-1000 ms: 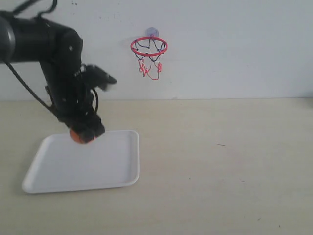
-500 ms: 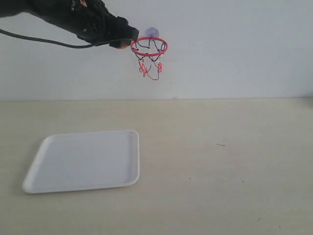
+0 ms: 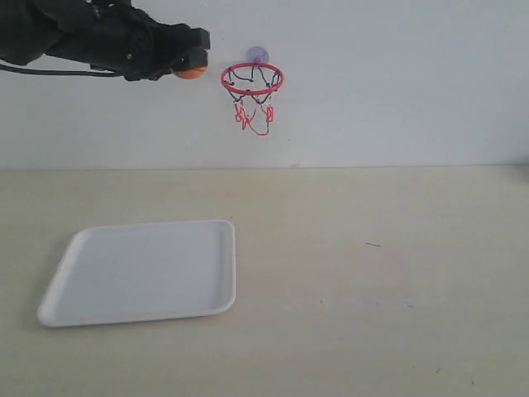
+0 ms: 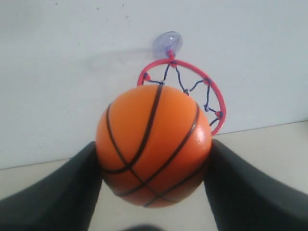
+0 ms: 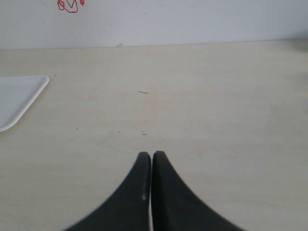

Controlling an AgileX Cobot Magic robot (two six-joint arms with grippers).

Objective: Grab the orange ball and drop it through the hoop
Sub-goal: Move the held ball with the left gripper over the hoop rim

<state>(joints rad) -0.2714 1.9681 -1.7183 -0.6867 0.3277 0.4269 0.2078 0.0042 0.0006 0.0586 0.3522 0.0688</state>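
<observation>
High on the left of the exterior view, my left gripper (image 3: 192, 58) is shut on the orange ball (image 3: 190, 70), holding it just left of the hoop (image 3: 252, 78) and about level with its red ring. The hoop hangs from a translucent suction cup (image 3: 257, 55) on the white wall, its net dangling below. In the left wrist view the orange ball (image 4: 154, 144) sits between both black fingers, with the hoop (image 4: 211, 96) behind it. My right gripper (image 5: 152, 155) is shut with nothing in it, low over the table; it is out of the exterior view.
A white tray (image 3: 91, 306) lies on the beige table at the left, its corner also showing in the right wrist view as the tray (image 5: 19, 98). The white wall stands behind the table.
My left gripper lifted the ball from the tray up to hoop height, then drew back slightly left and rose a little, so the ball now shows beside the ring.
</observation>
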